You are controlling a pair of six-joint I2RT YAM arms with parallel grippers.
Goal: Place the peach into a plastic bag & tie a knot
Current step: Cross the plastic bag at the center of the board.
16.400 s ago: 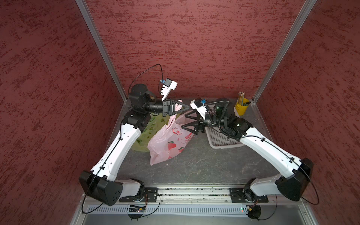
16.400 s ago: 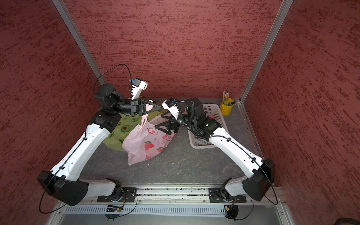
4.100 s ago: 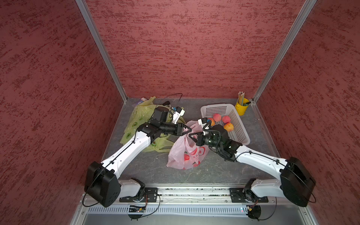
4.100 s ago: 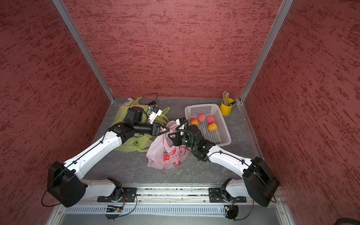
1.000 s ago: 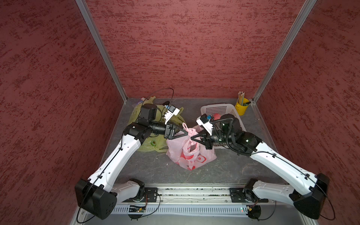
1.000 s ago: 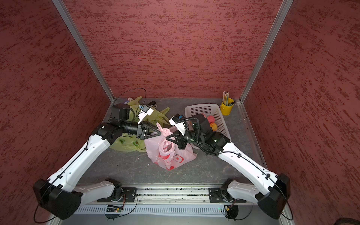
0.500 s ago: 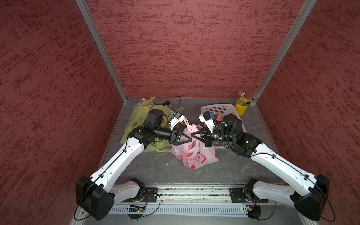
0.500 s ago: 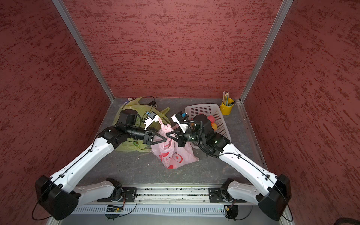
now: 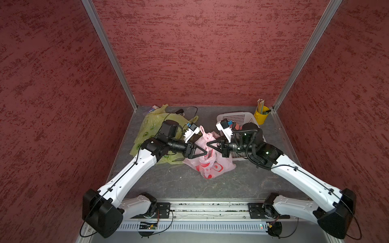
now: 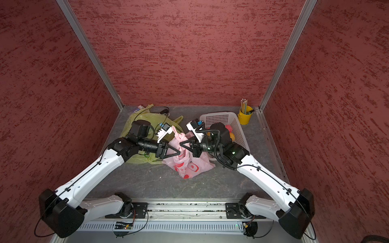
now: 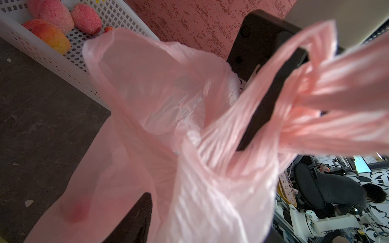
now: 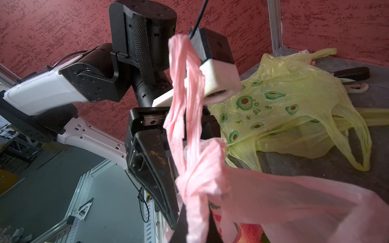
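Pink bag (image 9: 210, 168) rests mid-tabletop (image 9: 168, 183), white basket (image 9: 235, 116) at its 2 o'clock; peach presumably inside. Right hand (image 9: 208, 145) clamped on a handle; left hand (image 9: 205, 151) apart around the other. Close left before tightening.

Left gripper (image 10: 180, 152) and right gripper (image 10: 181, 145) meet at the pink bag (image 10: 190, 166).

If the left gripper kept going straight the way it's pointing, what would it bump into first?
The thin pink plastic bag: its twisted handles hang right at the tips of the left gripper. Just behind them probably comes the right gripper, though depth is hard to judge.
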